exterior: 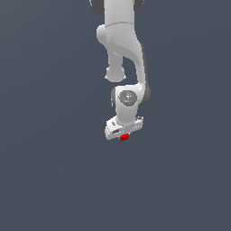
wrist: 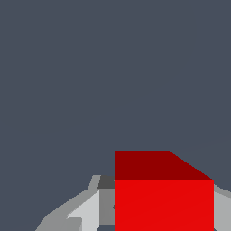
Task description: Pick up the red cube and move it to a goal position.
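We see the red cube (wrist: 164,198) clamped between the fingers (wrist: 85,212) of the gripper (exterior: 124,134), jaws clenched on it. Cube sits just under the white hand, arm (exterior: 122,49) rising behind it over a plain grey ground (exterior: 45,180).

Simulator render — flat grey void

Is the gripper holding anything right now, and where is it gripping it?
Yes, the gripper holds the red cube, pinched between its fingers on opposite side faces.
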You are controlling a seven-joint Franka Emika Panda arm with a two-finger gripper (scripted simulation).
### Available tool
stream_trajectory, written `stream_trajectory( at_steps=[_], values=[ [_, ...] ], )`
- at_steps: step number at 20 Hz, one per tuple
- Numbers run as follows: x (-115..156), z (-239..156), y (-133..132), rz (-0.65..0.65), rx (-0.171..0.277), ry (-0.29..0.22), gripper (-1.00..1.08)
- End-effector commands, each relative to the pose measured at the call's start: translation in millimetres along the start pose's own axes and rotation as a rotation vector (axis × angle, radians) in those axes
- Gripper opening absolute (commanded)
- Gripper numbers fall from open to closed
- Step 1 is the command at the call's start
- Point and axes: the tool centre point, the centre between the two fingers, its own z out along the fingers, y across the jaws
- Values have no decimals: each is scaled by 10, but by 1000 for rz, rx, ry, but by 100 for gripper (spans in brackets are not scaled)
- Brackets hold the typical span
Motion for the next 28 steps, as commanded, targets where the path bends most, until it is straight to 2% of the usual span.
stream_trajectory(
  at_steps=[1, 9, 21, 28],
  values=[
    [49, -83, -1, 0, 0, 2, -100],
    [314, -541, -9, 0, 0, 2, -100],
    [893, -1489, -14, 0, 0, 2, -100],
    [1118, -1828, -10, 0, 0, 2, -100]
  ],
)
